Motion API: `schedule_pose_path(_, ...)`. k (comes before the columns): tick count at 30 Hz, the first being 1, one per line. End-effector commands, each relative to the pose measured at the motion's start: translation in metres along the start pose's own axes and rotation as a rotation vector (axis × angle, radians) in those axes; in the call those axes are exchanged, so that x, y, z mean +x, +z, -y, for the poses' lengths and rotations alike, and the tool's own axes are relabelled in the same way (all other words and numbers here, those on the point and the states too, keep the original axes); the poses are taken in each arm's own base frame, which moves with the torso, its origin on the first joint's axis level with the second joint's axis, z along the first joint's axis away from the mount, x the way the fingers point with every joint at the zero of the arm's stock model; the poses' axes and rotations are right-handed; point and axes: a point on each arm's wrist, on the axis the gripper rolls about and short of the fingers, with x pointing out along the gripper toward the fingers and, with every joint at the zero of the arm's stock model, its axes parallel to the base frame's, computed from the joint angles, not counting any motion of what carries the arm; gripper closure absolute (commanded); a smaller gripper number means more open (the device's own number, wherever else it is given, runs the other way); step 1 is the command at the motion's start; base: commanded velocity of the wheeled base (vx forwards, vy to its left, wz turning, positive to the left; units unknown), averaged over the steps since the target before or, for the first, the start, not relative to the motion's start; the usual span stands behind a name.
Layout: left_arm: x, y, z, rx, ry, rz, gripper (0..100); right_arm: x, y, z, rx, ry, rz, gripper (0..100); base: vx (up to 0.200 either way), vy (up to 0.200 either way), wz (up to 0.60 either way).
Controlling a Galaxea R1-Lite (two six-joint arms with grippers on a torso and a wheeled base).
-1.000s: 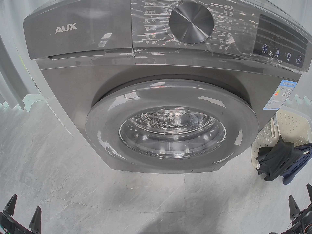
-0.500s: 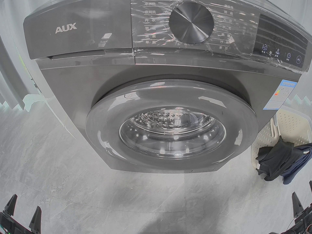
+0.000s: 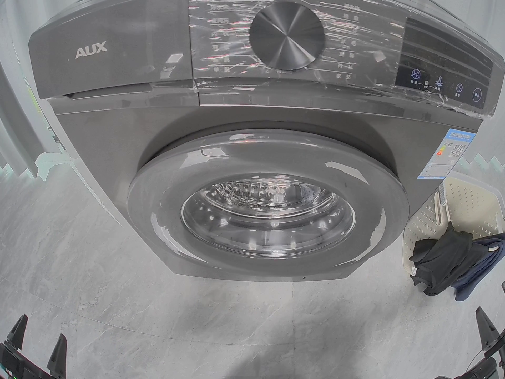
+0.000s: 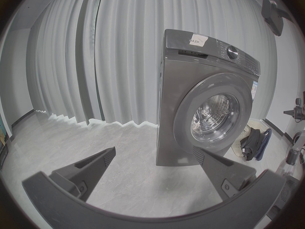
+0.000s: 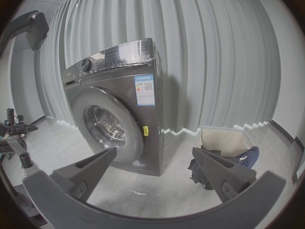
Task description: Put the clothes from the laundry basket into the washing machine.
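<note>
The limp black garment (image 3: 441, 260) and the dark blue garment (image 3: 486, 268) just beside it lie slumped together over the near rim of the cream perforated plastic laundry basket (image 3: 473, 206). The black one spills down the basket's outside toward the grey marbled tile floor (image 3: 158, 290).

Expect both to be light, soft and without any stiffness. They will sag, trail and swing once lifted, and thin cloth can slip out of a shallow pinch. Take hold of the black garment first, where it bunches thickest on top of the rim, and bite deep into a fold rather than a loose hem. The two pieces touch, so the blue one may come up with it.

The basket stands on the floor right beside the dark grey front-loading washing machine (image 3: 252, 106), on your right side. The machine's round glass-windowed door (image 3: 158, 196) sits flush in its front, so I judge you must open it before any cloth goes in.

Your right gripper (image 5: 154, 150) hangs low over the floor with its fingers spread wide and nothing between them, facing the basket and the machine. Your left gripper (image 4: 153, 150) is equally wide and empty, low before the machine and well apart from the clothes.
</note>
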Motion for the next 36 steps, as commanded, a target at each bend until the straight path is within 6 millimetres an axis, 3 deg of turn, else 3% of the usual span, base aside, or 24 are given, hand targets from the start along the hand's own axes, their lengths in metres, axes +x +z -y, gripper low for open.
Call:
schedule_pose_path(1, 0.000, -0.005, 0.000, -0.001, 0.000, 0.000, 0, 0.012, 0.005, -0.001, 0.018, 0.108, -0.082, 0, 0.000, 0.000, 0.00)
schedule_pose_path(9, 0.000, -0.005, 0.000, 0.001, 0.001, -0.001, 0, 0.047, 0.033, 0.000, 0.051, 0.280, -0.220, 0, 0.000, 0.000, 0.00)
schedule_pose_path(16, 0.000, -0.005, 0.000, 0.001, 0.000, 0.000, 0, 0.098, 0.054, -0.001, 0.052, 0.371, -0.257, 0, 0.000, 0.000, 0.00)
schedule_pose_path(22, 0.000, -0.005, 0.000, 0.002, 0.001, -0.001, 0, 0.127, 0.059, -0.010, 0.056, 0.438, -0.282, 0, 0.000, 0.000, 0.00)
schedule_pose_path(27, 0.000, -0.005, 0.000, 0.001, 0.001, -0.001, 0, 0.151, 0.063, -0.031, 0.091, 0.461, -0.305, 0, 0.000, 0.000, 0.00)
schedule_pose_path(36, 0.000, -0.005, 0.000, 0.002, 0.001, -0.001, 0, 0.192, 0.060, -0.049, 0.101, 0.418, -0.301, 0, 0.000, 0.000, 0.00)
